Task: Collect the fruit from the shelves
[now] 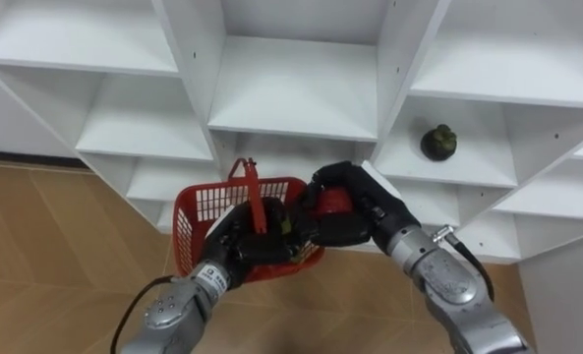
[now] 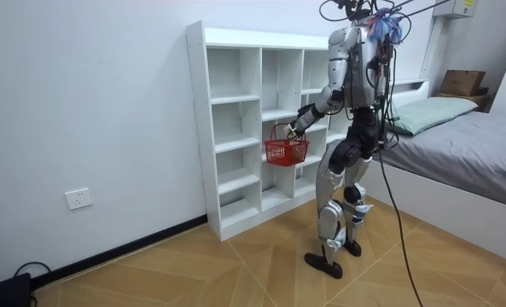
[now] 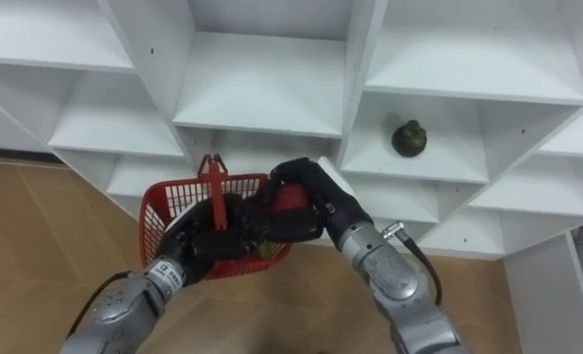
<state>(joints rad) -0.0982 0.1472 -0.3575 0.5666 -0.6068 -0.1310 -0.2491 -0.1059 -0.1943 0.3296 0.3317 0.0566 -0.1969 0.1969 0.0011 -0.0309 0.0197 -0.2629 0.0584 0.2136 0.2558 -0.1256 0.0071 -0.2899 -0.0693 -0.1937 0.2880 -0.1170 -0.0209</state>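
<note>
My right hand (image 1: 358, 222) curls its fingers round the red fruit (image 1: 331, 200) over the basket (image 1: 188, 231) my left hand (image 1: 238, 245) grips; released off-centre, it may bounce out.

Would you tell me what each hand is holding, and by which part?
The left hand grips the red basket by its handle; the right hand is curled round a red fruit over the basket.
</note>
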